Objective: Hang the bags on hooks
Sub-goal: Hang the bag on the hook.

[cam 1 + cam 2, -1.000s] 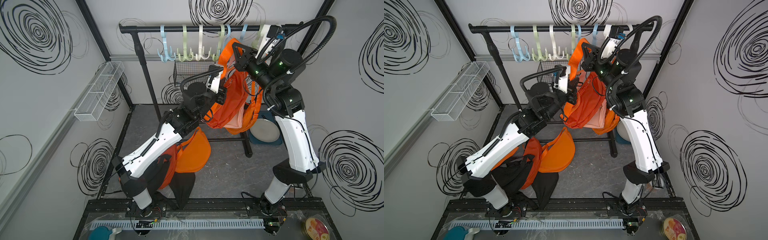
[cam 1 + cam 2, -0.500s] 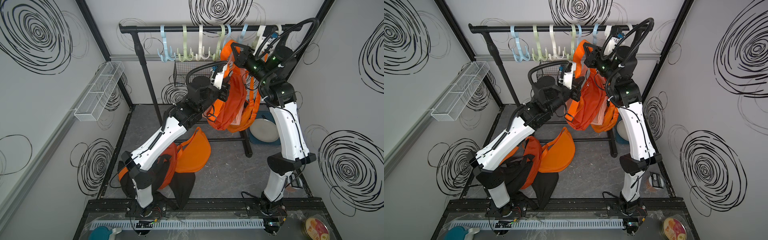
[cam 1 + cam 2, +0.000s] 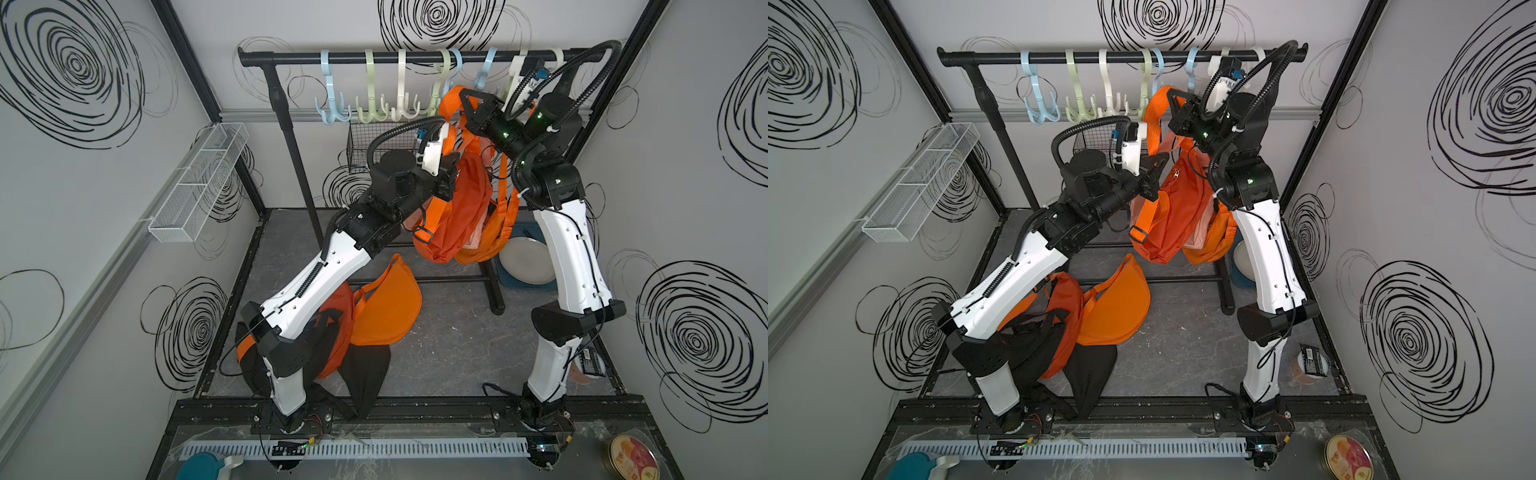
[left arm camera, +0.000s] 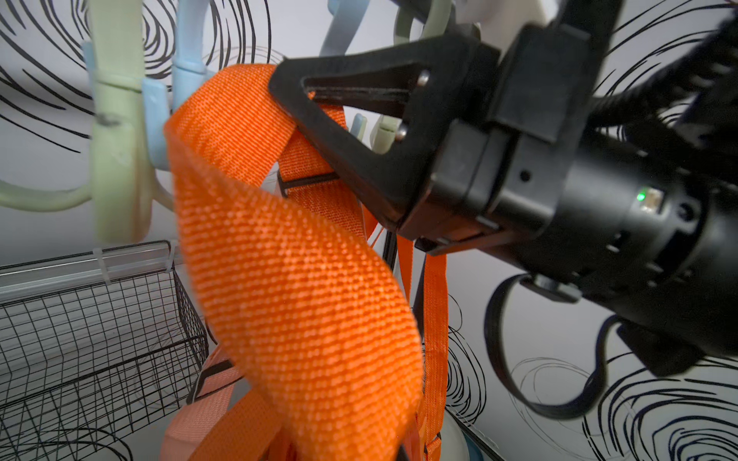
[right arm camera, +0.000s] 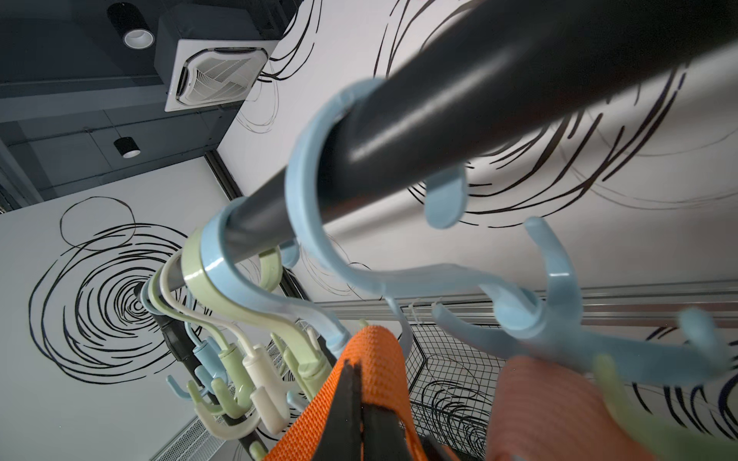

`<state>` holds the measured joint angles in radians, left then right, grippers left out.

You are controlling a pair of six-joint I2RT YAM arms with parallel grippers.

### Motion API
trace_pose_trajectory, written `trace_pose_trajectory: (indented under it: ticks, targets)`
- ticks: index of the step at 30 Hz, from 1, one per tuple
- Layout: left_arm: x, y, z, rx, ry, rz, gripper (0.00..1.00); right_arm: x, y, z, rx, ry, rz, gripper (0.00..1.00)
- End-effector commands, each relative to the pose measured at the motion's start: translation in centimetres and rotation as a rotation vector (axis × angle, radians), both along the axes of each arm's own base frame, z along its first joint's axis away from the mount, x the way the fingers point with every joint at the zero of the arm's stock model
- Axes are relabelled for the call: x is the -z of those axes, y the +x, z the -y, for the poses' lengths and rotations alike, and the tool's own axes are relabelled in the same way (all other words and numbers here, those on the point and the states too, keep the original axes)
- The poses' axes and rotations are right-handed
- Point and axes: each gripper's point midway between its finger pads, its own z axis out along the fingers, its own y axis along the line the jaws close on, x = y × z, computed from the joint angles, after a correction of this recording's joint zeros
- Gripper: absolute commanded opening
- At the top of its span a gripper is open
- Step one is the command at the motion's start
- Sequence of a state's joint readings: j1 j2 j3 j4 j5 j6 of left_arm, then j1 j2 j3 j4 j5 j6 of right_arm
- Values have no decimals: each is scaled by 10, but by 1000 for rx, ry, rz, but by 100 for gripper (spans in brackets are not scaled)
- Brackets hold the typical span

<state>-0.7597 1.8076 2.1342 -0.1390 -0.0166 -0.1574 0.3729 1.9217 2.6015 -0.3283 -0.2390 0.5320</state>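
An orange bag point(image 3: 461, 208) hangs in the air in front of the rack, and both top views show it point(image 3: 1177, 212). My right gripper point(image 3: 466, 99) is shut on the top loop of its strap point(image 5: 371, 347), just below the pale blue hook point(image 5: 539, 311) and the green hook point(image 3: 442, 79) on the black rail point(image 3: 374, 56). My left gripper point(image 3: 1158, 166) is shut on the same strap lower down, beside the bag's body. In the left wrist view the wide strap point(image 4: 299, 279) hides my own jaws, and the right gripper point(image 4: 285, 86) pinches the webbing.
More orange bags point(image 3: 490, 237) hang at the rack's right end. An orange bag point(image 3: 386, 307) and a black one point(image 3: 365, 374) lie on the floor by the left arm. A wire basket point(image 3: 374, 145) sits behind the rack, with a plate point(image 3: 528, 259) at its foot.
Both arms have reached back toward the rail, carrying the bag with them. The strap loop in the right gripper has come up close under the hooks.
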Motion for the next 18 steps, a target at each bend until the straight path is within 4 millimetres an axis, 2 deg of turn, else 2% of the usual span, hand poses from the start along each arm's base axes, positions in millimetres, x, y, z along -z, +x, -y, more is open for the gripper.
trace_pose_trajectory:
  ticks: [1,9,18]
  targets:
    - [-15,-6,-6,17,-55,35,0,-4,-7,5,-3,-9,1,0]
    - [-6,-13,-4,40,-42,19,0,12,-10,15,-4,-48,-70,0]
    - [-7,-21,-16,21,-46,31,0,15,-34,21,-14,-75,-92,0]
